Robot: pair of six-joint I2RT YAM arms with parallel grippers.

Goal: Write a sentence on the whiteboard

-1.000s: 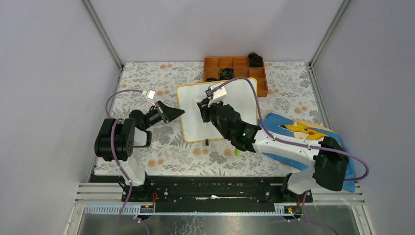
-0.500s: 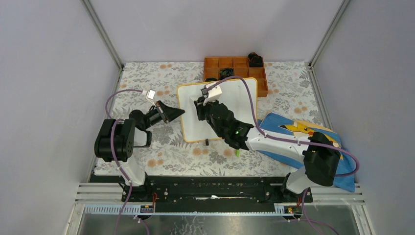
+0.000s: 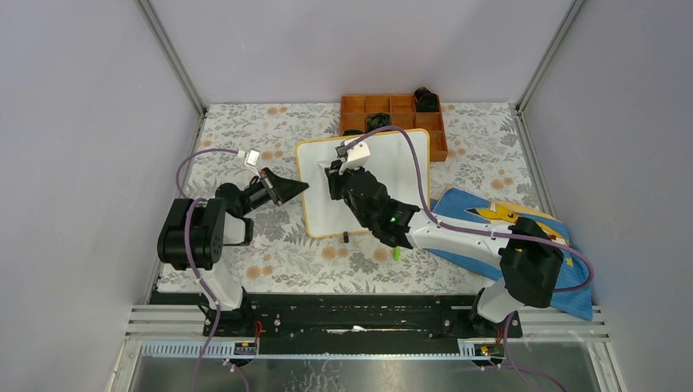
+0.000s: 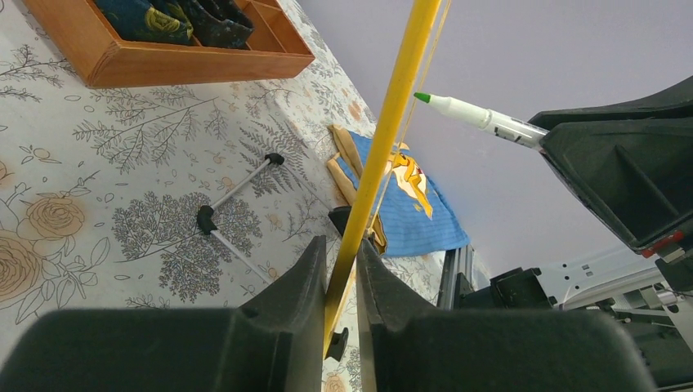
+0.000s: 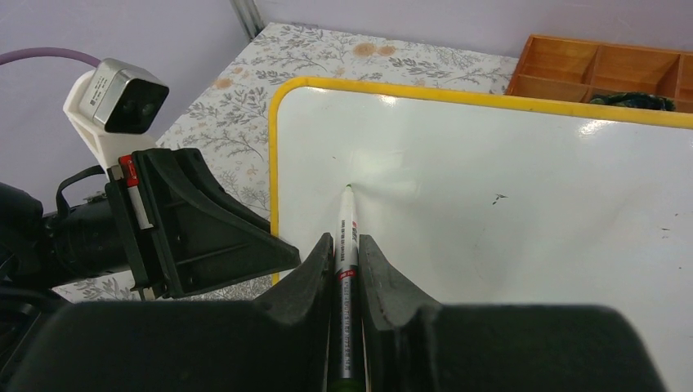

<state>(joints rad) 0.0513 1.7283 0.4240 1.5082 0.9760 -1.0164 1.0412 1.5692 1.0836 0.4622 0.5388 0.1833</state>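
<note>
The whiteboard (image 3: 400, 163) sits at the middle of the floral surface (image 3: 245, 139), its yellow frame turned a little so that one corner points toward 7 o'clock, and the left wrist view shows it raised off the surface on a stand of thin white rods with black joints. The left hand (image 3: 299, 189) comes in from 9 o'clock and is clenched on the board's left edge: from its own camera the yellow frame runs straight up between the two fingers (image 4: 294, 294), which press on it from both sides. The right hand (image 3: 335, 174) hangs over the board's left half and is clenched around a marker (image 5: 349, 224), whose white barrel lies between the two black fingers. The marker's tip touches the white face near the upper left corner, and in the left wrist view that tip is green. The white face around the tip looks bare apart from a tiny dark speck toward 3 o'clock. An orange wooden tray (image 3: 372, 104) with dark items in some compartments lies at 12 o'clock, touching or just behind the board's far edge. A blue cartoon-print cloth (image 3: 482, 214) lies at 4 o'clock under the right arm. A small green piece (image 3: 396, 254), too small to identify, rests just past the board's near edge at 6 o'clock.
</note>
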